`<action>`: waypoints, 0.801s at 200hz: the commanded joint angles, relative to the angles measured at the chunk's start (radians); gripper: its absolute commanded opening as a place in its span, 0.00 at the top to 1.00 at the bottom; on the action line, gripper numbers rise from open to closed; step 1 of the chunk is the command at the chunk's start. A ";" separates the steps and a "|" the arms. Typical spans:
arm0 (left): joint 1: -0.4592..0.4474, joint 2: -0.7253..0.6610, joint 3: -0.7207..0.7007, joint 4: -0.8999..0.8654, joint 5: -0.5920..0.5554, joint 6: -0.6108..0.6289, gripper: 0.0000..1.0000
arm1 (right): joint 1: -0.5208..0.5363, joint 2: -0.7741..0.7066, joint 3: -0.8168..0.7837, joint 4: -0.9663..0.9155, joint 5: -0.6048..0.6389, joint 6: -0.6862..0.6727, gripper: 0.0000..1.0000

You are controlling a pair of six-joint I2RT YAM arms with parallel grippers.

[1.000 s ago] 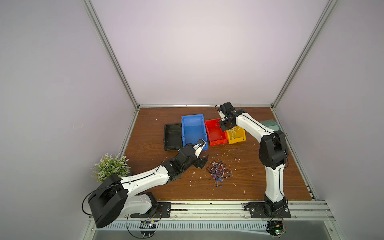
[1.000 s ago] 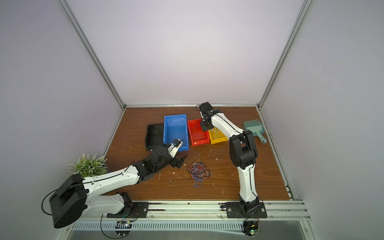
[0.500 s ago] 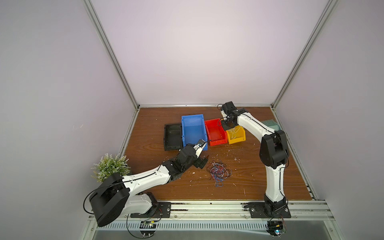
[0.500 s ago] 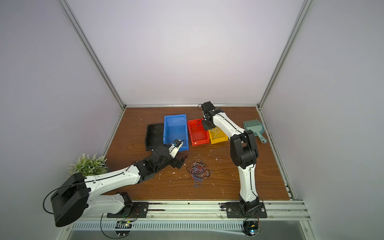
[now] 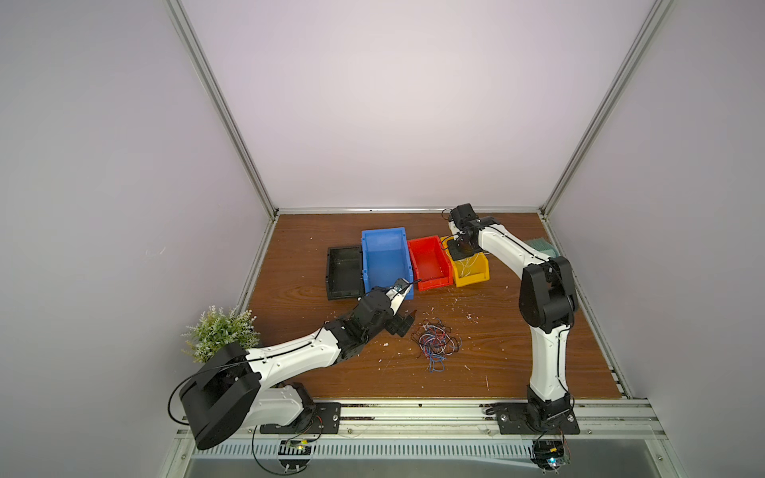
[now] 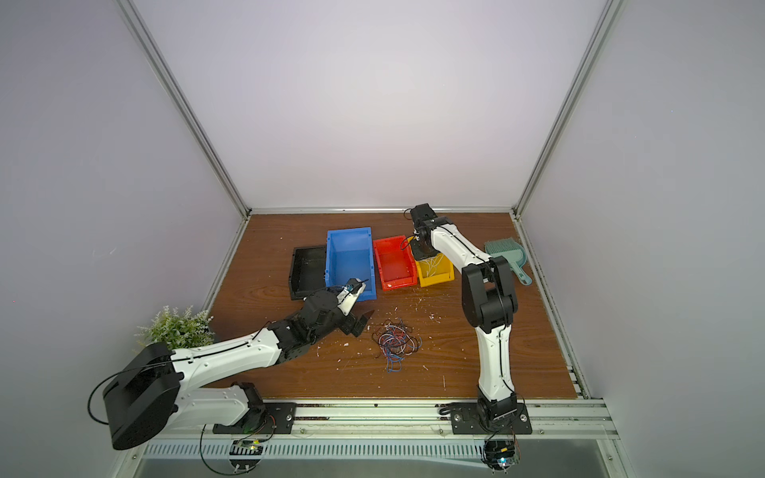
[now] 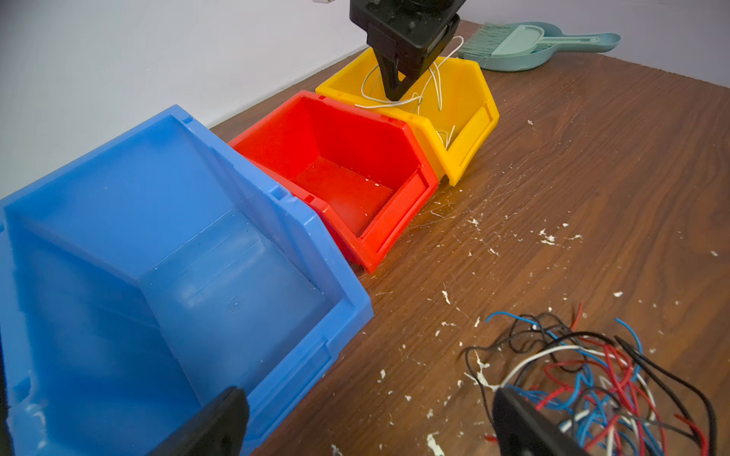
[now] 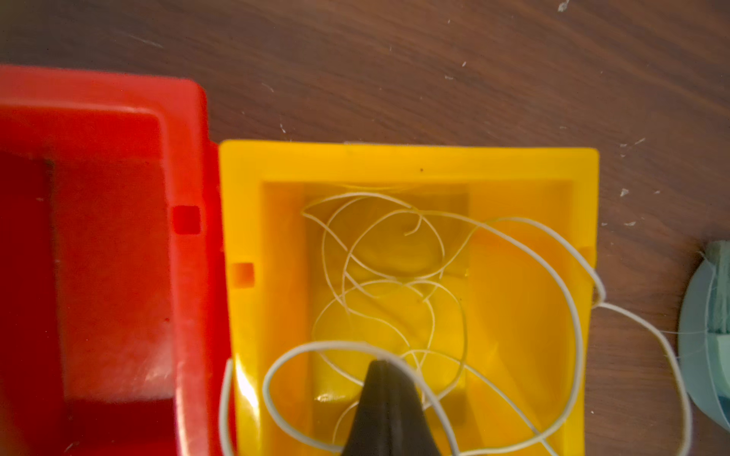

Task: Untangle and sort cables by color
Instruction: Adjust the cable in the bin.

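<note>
A tangle of thin blue, red, white and black cables [image 5: 436, 341] [image 6: 395, 341] [image 7: 592, 379] lies on the wooden table. My left gripper [image 5: 407, 308] [image 6: 358, 306] [image 7: 369, 398] is open and holds nothing. It sits low between the blue bin's front corner and the tangle. My right gripper [image 5: 459, 250] [image 6: 422, 254] [image 7: 395, 92] [image 8: 379, 365] is shut on a white cable [image 8: 300, 347] [image 7: 379, 106] over the yellow bin [image 5: 472, 279] [image 6: 434, 281] [image 7: 474, 130] [image 8: 245, 197]. Several white cables lie coiled in that bin. Loops of the held cable hang past its walls.
In a row left of the yellow bin stand a red bin [image 5: 428, 281] [image 6: 397, 285] [image 7: 395, 237] [image 8: 185, 158], a blue bin [image 5: 383, 234] [image 6: 350, 231] [image 7: 276, 197] and a black tray [image 5: 341, 294] [image 6: 304, 296]. A teal dustpan [image 6: 507, 256] [image 7: 525, 47] lies at the back right. A small plant [image 5: 219, 331] stands at the left edge.
My right gripper has shifted slightly to the right over the yellow bin with the white cable. The left arm has stayed put.
</note>
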 commanded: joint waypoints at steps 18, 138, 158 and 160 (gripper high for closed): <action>0.010 0.009 0.009 0.012 0.014 0.001 0.00 | -0.029 0.029 -0.010 0.031 -0.028 0.016 1.00; 0.009 0.001 0.031 -0.011 0.017 0.002 0.00 | -0.070 -0.011 0.012 0.029 -0.175 0.064 0.94; 0.010 -0.009 0.048 -0.024 0.005 -0.011 0.01 | -0.070 -0.055 0.033 0.009 -0.200 0.082 0.88; 0.010 -0.009 0.050 -0.027 0.003 -0.015 0.00 | -0.070 -0.059 0.035 0.007 -0.200 0.083 0.87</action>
